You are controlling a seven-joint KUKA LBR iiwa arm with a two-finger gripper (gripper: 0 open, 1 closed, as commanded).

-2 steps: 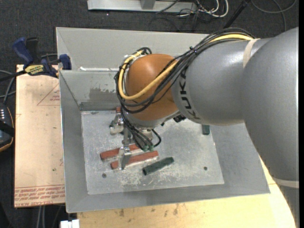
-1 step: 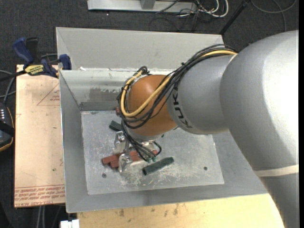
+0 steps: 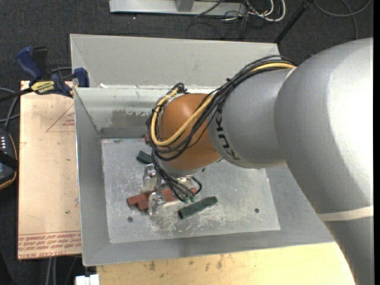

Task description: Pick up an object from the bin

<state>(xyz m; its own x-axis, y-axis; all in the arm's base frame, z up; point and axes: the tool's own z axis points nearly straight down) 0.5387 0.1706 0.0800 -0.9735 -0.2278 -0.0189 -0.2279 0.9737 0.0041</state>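
In the grey metal bin [image 3: 89, 159], a small red-brown block [image 3: 138, 200] lies just beside the gripper [image 3: 157, 203], at its nine o'clock. The gripper is low over the floor, and I cannot tell how its jaws stand. A dark green flat stick [image 3: 199, 206] lies at its four o'clock. Nothing looks lifted, so the grasp and the raise are probably both left to do.

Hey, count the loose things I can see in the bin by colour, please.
Dark green: 2, a long bar and a small piece
Dark red: 1, a block
Total: 3 showing clearly; the arm may hide more.
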